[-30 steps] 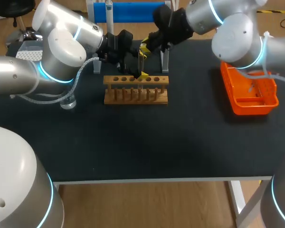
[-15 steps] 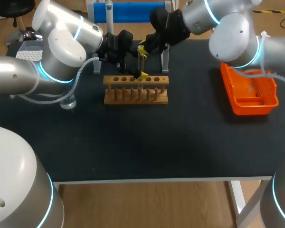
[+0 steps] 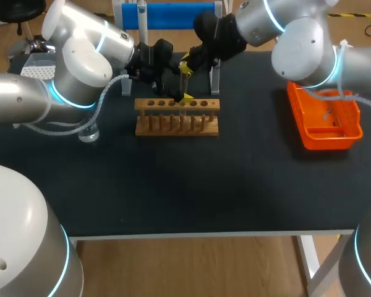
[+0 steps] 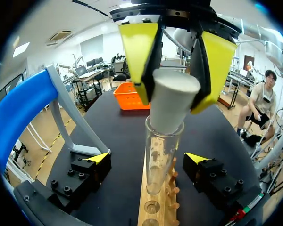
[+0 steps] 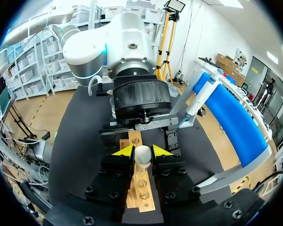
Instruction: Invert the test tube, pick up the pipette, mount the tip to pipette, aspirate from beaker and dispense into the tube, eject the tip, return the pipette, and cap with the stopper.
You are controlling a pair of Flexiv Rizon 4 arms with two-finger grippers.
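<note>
Nearest on the black table [image 3: 185, 185]: a wooden rack [image 3: 176, 117], with a glass beaker [image 3: 88, 132] off to its left and an orange tray [image 3: 324, 120] well apart to its right. In the rack, upright and mouth up, the test tube [image 4: 159, 155]. On either side of the tube, not touching it, the spread yellow tips of the left gripper [image 4: 148, 161]. Just above, the right gripper [image 5: 142, 150], pinching the pale stopper [image 4: 172, 101] from two sides, slightly tilted, narrow end at the tube's mouth. Farthest back, a blue stand [image 3: 167, 13] with the pipette [image 3: 142, 18] on it.
</note>
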